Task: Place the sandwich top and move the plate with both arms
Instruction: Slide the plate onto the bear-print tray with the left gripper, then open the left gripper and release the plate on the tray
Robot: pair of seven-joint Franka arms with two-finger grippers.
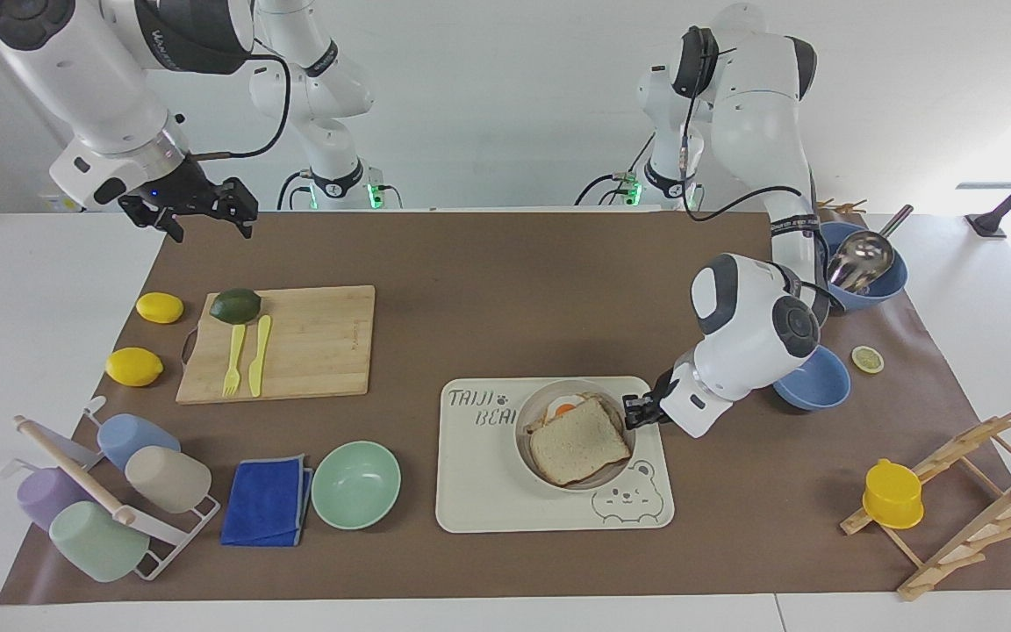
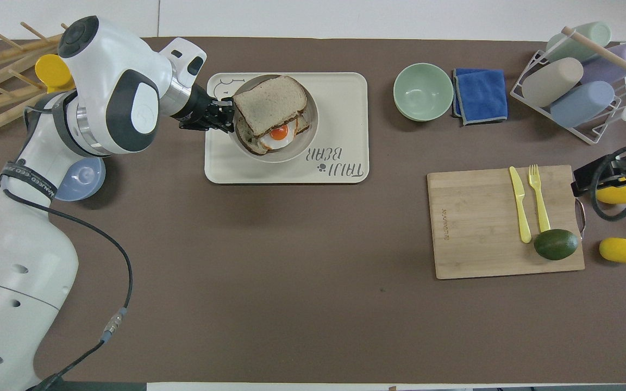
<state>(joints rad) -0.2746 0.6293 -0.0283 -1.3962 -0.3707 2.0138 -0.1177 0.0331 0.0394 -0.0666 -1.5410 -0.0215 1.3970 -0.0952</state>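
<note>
The plate (image 1: pixel 525 443) (image 2: pixel 302 147) is over the cream bear tray (image 1: pixel 488 496) (image 2: pixel 345 92), at the tray's end toward the left arm. I cannot tell whether it rests on the tray. The sandwich top (image 1: pixel 577 443) (image 2: pixel 269 104) lies on the stack on the plate, and a fried egg (image 1: pixel 565 407) (image 2: pixel 279 132) peeks out under it. My left gripper (image 1: pixel 633 411) (image 2: pixel 229 117) is shut on the plate's rim. My right gripper (image 1: pixel 210 230) is open and empty, and waits in the air over the table's edge at the right arm's end.
A mint green bowl (image 1: pixel 356 484) and a blue cloth (image 1: pixel 267 500) lie beside the tray. A blue bowl (image 1: pixel 821 386) sits under my left arm. A chopping board (image 1: pixel 312 342) holds an avocado and yellow cutlery. A cup rack (image 1: pixel 111 491) and a wooden rack (image 1: pixel 962 491) stand at the table's ends.
</note>
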